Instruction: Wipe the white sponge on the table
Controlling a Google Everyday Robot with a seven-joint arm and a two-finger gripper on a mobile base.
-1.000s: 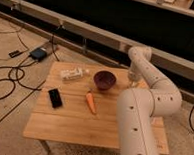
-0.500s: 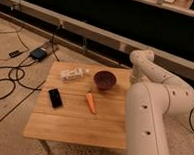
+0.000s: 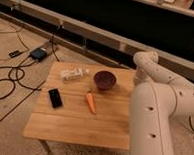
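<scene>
Pre-reach: white sponge not visible on table [image 3: 77, 125].
Gripper hidden behind folded arm [image 3: 158, 111] at right edge, claw pressed together; swing arm clear, locate sponge, avoid dark bowl [image 3: 105, 80].

Warm, dim light falls from above on the table [image 3: 77, 125], which glows against a near-black background. Shadows are soft, and the arm [image 3: 158, 116] carries mild glare. The whole view is blurred. The gripper is seemingly hidden behind the arm.

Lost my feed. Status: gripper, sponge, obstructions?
Gripper shut, hidden behind arm beside table. White sponge not visible. Bowl, carrot, bottle, black device on top.
</scene>
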